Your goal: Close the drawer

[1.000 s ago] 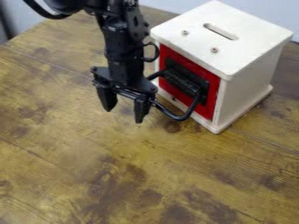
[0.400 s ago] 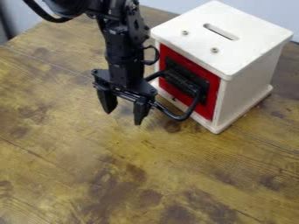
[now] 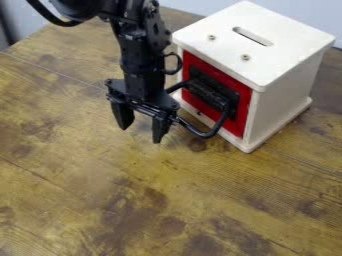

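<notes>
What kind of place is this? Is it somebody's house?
Probably a robot practice area, not a house, though I can't be sure. There's a black robot arm's gripper above a wooden table, beside a cream box with a red drawer.

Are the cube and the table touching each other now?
Touching: in the camera view, the bottom edge of the cube meets the table with no gap.

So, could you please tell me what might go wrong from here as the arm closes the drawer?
The black two-fingered claw sits beside the large black loop handle, so it might snag the loop and pull the red drawer with the black front plate outward. A push on one side could also twist the cream wooden cube, as no fastening to the wooden table is visible.
</notes>
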You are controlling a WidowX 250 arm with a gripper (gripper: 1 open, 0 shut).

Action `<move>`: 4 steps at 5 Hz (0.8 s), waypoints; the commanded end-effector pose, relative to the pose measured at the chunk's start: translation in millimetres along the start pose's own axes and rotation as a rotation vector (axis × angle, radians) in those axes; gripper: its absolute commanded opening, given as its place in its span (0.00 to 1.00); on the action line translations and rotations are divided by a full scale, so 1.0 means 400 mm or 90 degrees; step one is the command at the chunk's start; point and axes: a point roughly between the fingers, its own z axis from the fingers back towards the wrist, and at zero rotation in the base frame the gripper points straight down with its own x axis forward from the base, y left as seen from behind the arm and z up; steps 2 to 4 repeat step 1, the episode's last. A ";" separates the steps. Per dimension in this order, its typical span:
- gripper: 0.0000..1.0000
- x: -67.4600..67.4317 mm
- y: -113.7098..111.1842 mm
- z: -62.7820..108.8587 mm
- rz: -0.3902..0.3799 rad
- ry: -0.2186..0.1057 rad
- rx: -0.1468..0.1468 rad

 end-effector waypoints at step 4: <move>1.00 0.071 -0.050 0.082 -0.030 -0.084 -0.010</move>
